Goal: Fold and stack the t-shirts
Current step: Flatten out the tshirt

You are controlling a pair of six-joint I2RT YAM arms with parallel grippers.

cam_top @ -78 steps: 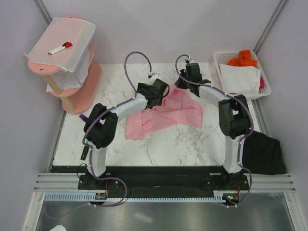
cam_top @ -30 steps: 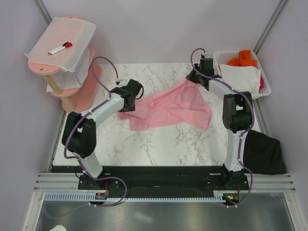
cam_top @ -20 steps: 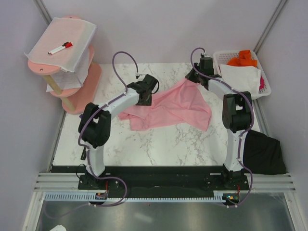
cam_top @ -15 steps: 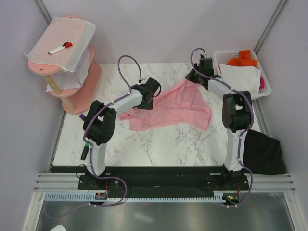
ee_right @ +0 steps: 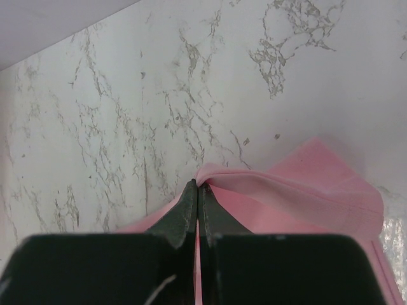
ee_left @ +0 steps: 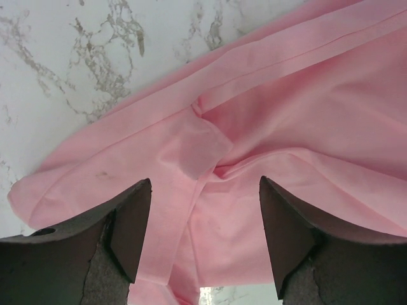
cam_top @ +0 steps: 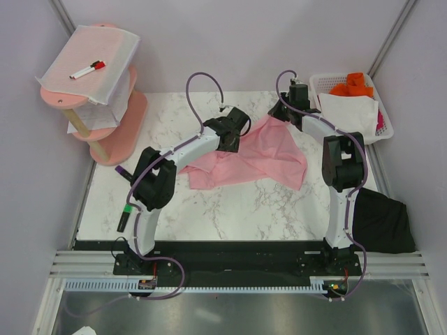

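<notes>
The pink t-shirt (cam_top: pixel 262 159) lies crumpled and partly spread on the marble table (cam_top: pixel 230 209). My right gripper (cam_top: pixel 279 116) is shut on a bunched edge of it at the back right; in the right wrist view the cloth (ee_right: pixel 299 190) is pinched at the tips (ee_right: pixel 199 185). My left gripper (cam_top: pixel 235 142) hovers open over the shirt's upper left part. In the left wrist view its fingers (ee_left: pixel 137 213) straddle pink folds and a hem (ee_left: pixel 280 127), gripping nothing. The black t-shirt (cam_top: pixel 380 222) hangs in a heap off the table's right edge, near the right arm's base.
A white basket (cam_top: pixel 316 82) at the back right holds orange cloth (cam_top: pixel 353 85) and white cloth (cam_top: pixel 349 115). At the back left stands a pink tiered shelf (cam_top: pixel 115 136) topped by a white mesh sheet (cam_top: pixel 105 49) with a red marker (cam_top: pixel 88 69).
My left arm has swung right, from the shirt's left end to above its upper middle, jaws staying open. The right gripper has moved a little to the right, holding the shirt's edge.
</notes>
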